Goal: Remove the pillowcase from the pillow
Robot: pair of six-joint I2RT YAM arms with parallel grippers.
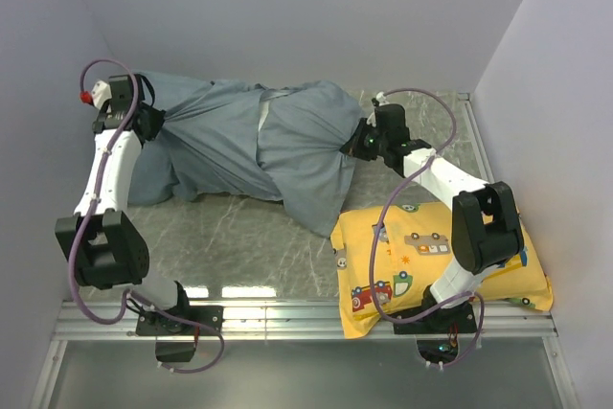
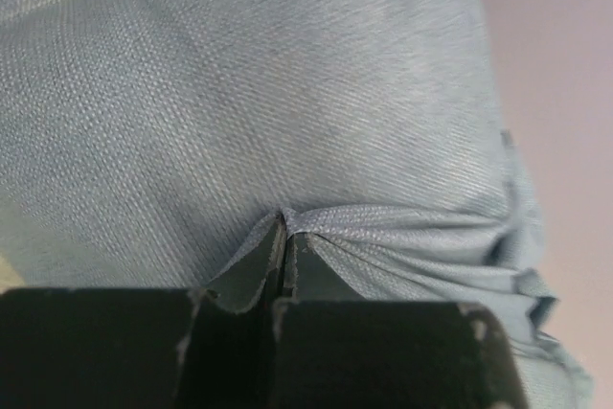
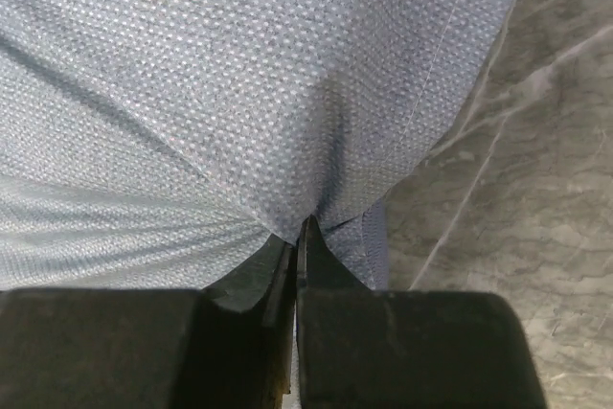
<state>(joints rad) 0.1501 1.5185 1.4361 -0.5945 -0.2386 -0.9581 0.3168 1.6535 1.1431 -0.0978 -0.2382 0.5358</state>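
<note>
The pillowcase [image 1: 249, 146], grey-blue cloth, lies bunched across the back of the table and covers the pillow, of which only a pale sliver [image 1: 263, 114] shows at a slit. My left gripper [image 1: 151, 122] is shut on the cloth's left end; in the left wrist view its fingertips [image 2: 284, 227] pinch a gathered fold of the pillowcase [image 2: 287, 93]. My right gripper [image 1: 352, 145] is shut on the cloth's right end; in the right wrist view it [image 3: 299, 229] pinches a fold of the pillowcase [image 3: 239, 74]. The cloth is stretched between both.
A yellow cartoon-vehicle print pillow [image 1: 431, 261] lies at the front right under my right arm. The marble tabletop [image 1: 239, 237] shows in front of the cloth, and also in the right wrist view [image 3: 536, 189]. Walls close in on left, back and right.
</note>
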